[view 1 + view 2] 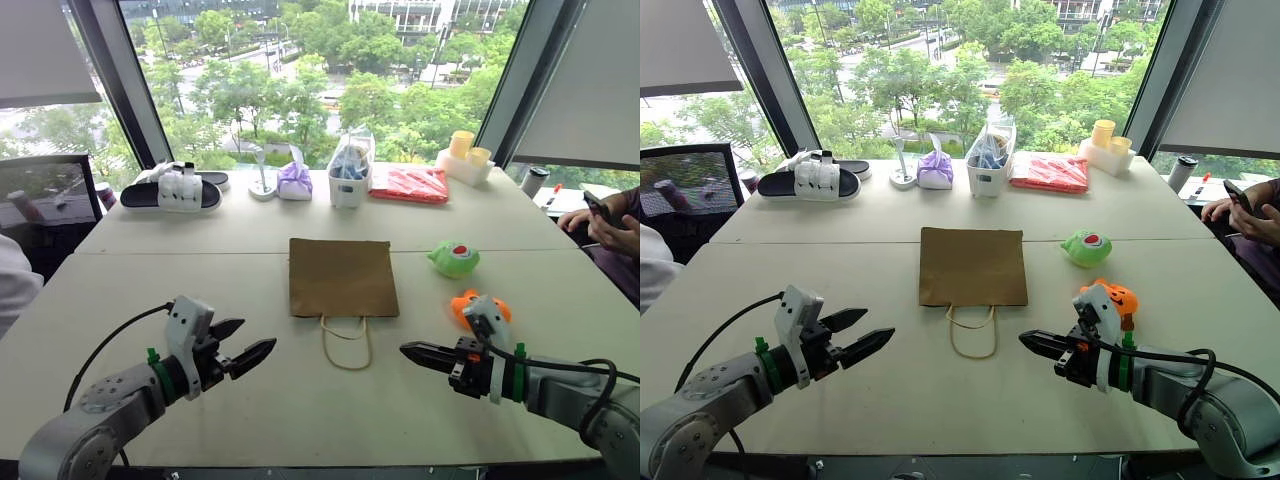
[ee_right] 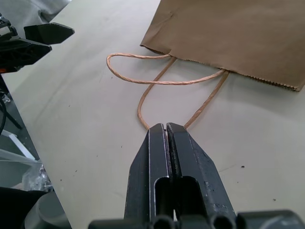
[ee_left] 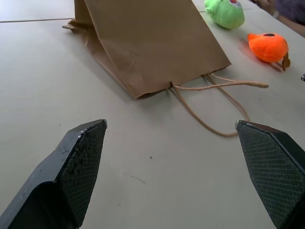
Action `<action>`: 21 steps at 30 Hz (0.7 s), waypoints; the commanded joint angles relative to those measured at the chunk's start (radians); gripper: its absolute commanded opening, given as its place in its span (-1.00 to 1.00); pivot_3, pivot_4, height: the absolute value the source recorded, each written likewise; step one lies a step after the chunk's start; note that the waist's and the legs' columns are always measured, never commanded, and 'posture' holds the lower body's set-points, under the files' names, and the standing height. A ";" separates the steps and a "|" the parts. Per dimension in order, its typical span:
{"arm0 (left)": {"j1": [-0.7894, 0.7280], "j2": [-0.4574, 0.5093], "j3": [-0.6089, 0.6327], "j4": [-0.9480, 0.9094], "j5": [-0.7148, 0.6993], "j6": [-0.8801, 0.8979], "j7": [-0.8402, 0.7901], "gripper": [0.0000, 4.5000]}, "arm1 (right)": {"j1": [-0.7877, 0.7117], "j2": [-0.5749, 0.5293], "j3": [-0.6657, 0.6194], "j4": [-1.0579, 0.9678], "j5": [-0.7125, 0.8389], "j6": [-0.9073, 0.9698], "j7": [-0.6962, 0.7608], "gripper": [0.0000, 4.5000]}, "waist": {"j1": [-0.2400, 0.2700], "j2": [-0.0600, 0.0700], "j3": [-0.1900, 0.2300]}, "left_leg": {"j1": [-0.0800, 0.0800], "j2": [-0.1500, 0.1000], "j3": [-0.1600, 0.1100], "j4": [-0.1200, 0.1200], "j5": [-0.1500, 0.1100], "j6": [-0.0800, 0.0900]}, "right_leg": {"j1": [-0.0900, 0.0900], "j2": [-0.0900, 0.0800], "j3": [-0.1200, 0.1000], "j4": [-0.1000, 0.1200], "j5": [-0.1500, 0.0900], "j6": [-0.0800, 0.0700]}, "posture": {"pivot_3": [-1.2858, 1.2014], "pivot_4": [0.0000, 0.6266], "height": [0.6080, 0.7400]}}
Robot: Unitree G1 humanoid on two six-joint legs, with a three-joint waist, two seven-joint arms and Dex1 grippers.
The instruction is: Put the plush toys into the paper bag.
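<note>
Paper bag lies flat and closed at bench centre, green toy and orange toy to its right. Left gripper wide, right gripper closed and empty. Risk: the unopened mouth refuses a toy.

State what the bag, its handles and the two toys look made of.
Bag: matte brown kraft paper, creased, with a serrated mouth edge. Handles: twisted paper cord, by the spiral ridges, likely. Green toy and orange toy: soft plush fabric, fuzzy and rounded, probably stuffed.
</note>
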State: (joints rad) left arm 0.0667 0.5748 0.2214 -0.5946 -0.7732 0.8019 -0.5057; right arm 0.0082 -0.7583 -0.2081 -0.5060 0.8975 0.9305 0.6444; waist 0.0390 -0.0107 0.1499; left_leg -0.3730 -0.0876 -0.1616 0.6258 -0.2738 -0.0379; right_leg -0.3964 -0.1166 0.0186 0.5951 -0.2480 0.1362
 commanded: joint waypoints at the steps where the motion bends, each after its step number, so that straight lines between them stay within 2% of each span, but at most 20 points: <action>1: 0.003 0.018 0.009 -0.010 0.014 -0.032 -0.019 0.98 | 0.004 0.007 -0.022 -0.039 0.022 -0.004 -0.004 -1.00 | 0.000 0.000 0.000 | 0.000 0.000 0.000 0.000 0.000 0.000 | 0.000 0.000 0.000 0.000 0.000 0.000 | 0.03 -0.52 1.00; 15: 0.001 0.012 0.023 0.031 0.014 -0.062 -0.032 0.98 | -0.003 0.006 -0.012 -0.023 0.019 -0.013 -0.007 -1.00 | 0.000 0.000 0.000 | 0.000 0.000 0.000 0.000 0.000 0.000 | 0.000 0.000 0.000 0.000 0.000 0.000 | 0.03 -0.52 1.00; 19: -0.042 0.074 0.035 0.064 0.045 -0.087 -0.082 0.98 | -0.030 -0.014 -0.029 -0.007 0.024 -0.003 0.002 -1.00 | 0.000 0.000 0.000 | 0.000 0.000 0.000 0.000 0.000 0.000 | 0.000 0.000 0.000 0.000 0.000 0.000 | 0.03 -0.52 1.00; 21: -0.095 0.126 -0.051 0.069 0.118 -0.142 -0.151 0.98 | -0.035 -0.020 -0.046 -0.004 0.044 0.008 0.004 -1.00 | 0.001 0.000 0.000 | 0.000 0.000 0.001 0.000 0.000 0.000 | 0.000 0.000 0.000 0.000 0.000 0.000 | 0.03 -0.52 1.00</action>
State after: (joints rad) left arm 0.0135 0.6639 0.2189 -0.5083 -0.7160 0.7273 -0.5912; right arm -0.0157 -0.7669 -0.2134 -0.5011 0.9122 0.9345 0.6367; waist 0.0396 -0.0107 0.1502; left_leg -0.3734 -0.0877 -0.1602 0.6258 -0.2738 -0.0379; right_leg -0.3966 -0.1162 0.0178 0.5951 -0.2480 0.1359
